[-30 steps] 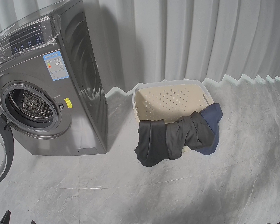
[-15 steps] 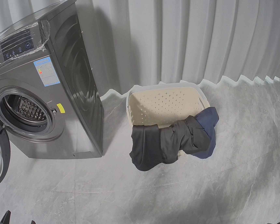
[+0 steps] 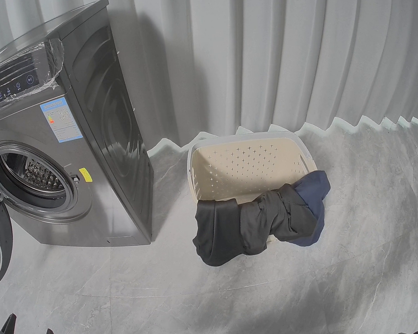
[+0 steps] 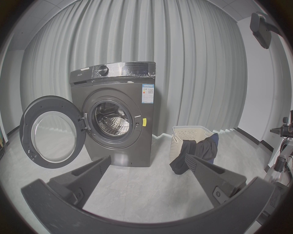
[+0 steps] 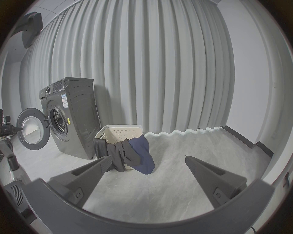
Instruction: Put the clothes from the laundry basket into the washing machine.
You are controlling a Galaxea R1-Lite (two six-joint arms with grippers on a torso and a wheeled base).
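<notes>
Now the soft, light clothes (image 3: pixel 253 222) hang over the laundry basket (image 3: pixel 248 171) rim, well ahead of the left jaws and the right jaws, both wide and empty. I would pinch the bunched middle fold.

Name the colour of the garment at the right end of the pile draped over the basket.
Navy blue; the garment shows best in the head view.

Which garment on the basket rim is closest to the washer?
The black garment, draped over the laundry basket rim at the washing machine end; the navy garment hangs at the opposite end.
</notes>
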